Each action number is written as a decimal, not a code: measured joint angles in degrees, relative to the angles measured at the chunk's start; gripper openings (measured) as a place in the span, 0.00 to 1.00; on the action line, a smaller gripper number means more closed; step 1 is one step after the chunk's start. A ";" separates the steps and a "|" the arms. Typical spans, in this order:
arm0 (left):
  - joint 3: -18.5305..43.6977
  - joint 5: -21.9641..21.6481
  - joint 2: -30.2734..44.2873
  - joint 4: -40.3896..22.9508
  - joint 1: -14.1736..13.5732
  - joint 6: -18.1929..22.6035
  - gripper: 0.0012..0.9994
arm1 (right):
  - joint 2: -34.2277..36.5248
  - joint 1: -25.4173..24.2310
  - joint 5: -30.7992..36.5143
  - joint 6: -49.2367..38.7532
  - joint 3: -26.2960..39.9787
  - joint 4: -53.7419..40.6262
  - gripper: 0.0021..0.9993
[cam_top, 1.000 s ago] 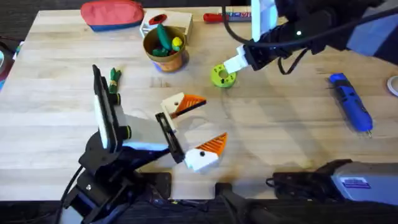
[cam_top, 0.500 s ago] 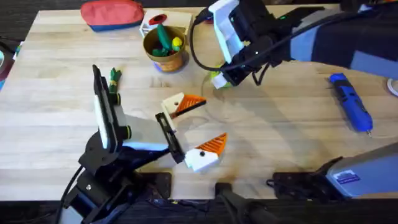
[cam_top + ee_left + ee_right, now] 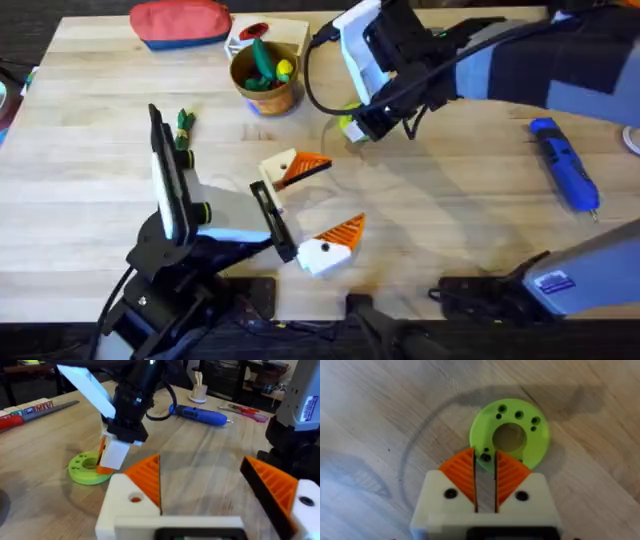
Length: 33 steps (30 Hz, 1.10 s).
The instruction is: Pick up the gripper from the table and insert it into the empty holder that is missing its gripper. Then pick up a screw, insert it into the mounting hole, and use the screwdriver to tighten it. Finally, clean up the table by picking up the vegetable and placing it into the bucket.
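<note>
My right gripper (image 3: 352, 128) (image 3: 485, 457) is down on a green screw ring (image 3: 345, 124) (image 3: 540, 435) (image 3: 82, 467), its orange pads a narrow slit apart and shut on a dark screw (image 3: 485, 456) at the ring's edge. My left gripper (image 3: 340, 195) (image 3: 200, 462) lies open near the table's middle. One side of it is the cream holder (image 3: 283, 166) (image 3: 125, 505), with the orange gripper (image 3: 312, 164) (image 3: 147, 480) seated in it and a small mounting hole (image 3: 135, 498) in its face. The blue screwdriver (image 3: 565, 165) (image 3: 200, 414) lies at the right. The dark-green vegetable (image 3: 183, 126) lies at the left. The copper bucket (image 3: 268, 95) holds toys.
A pale wooden box (image 3: 290, 35) stands behind the bucket, a red pouch (image 3: 180, 22) at the back left, and a red-handled file (image 3: 350, 27) at the back. The right arm's cables hang over the table's middle right.
From one second ago, my right gripper swung left and down onto the green ring. It has hardly moved over the last half second. The left arm is still.
</note>
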 joint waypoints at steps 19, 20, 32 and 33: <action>0.00 0.00 0.00 -0.01 0.00 0.09 0.99 | -4.65 0.57 4.24 0.72 6.75 -7.64 0.00; 0.00 0.00 0.00 0.00 0.00 0.09 0.99 | -6.19 0.57 4.22 0.72 7.66 -8.16 0.00; 0.00 0.00 0.00 0.00 0.00 0.09 0.99 | -24.71 4.82 -7.94 3.24 10.80 -13.41 0.00; 0.00 0.00 0.00 0.00 0.00 0.11 0.99 | -25.18 6.45 -8.45 3.98 10.80 -13.46 0.00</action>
